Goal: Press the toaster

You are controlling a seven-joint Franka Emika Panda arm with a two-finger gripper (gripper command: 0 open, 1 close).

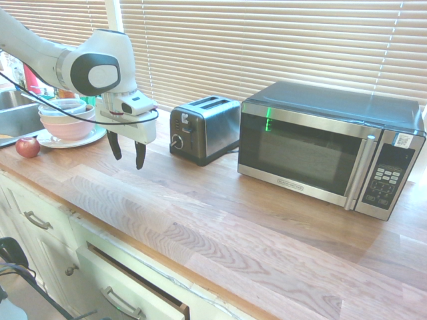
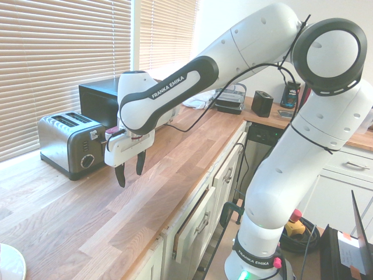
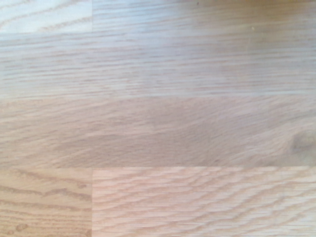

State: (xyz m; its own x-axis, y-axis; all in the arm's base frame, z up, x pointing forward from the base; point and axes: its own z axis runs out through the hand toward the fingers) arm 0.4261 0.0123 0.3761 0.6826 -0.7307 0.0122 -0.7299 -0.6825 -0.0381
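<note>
Presently the gripper is held above the wooden countertop, fingers pointed down, jaws spread with nothing between them. It is kept apart from the toaster, just off the black end panel bearing the lever and round knob. The toaster is set back near the blinds, with the microwave just beside its far end. Bare wood is seen between gripper and front counter edge. A stack of bowls and an apple are placed beyond the gripper, near the sink. Only wood grain is recorded in the wrist view.
</note>
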